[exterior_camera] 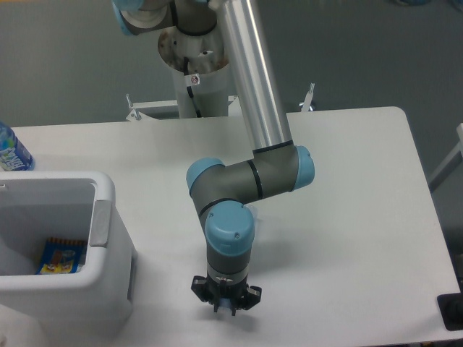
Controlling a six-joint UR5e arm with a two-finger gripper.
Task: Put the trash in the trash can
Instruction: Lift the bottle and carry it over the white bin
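Observation:
The white trash can (pixel 107 189) stands at the table's front left. A blue snack wrapper (pixel 59 256) with yellow-red print lies flat on its floor. My gripper (pixel 225 304) points straight down near the front edge, right of the can, its fingers drawn in on a pale clear piece of the crushed bottle (pixel 226 301). The wrist hides most of that bottle. A translucent bit (pixel 251 214) shows behind the blue wrist joint.
An intact blue-labelled water bottle (pixel 10 150) stands at the far left edge behind the can. A black object (pixel 451 311) sits off the table's front right corner. The arm's base and white mount (pixel 194 72) are behind the table.

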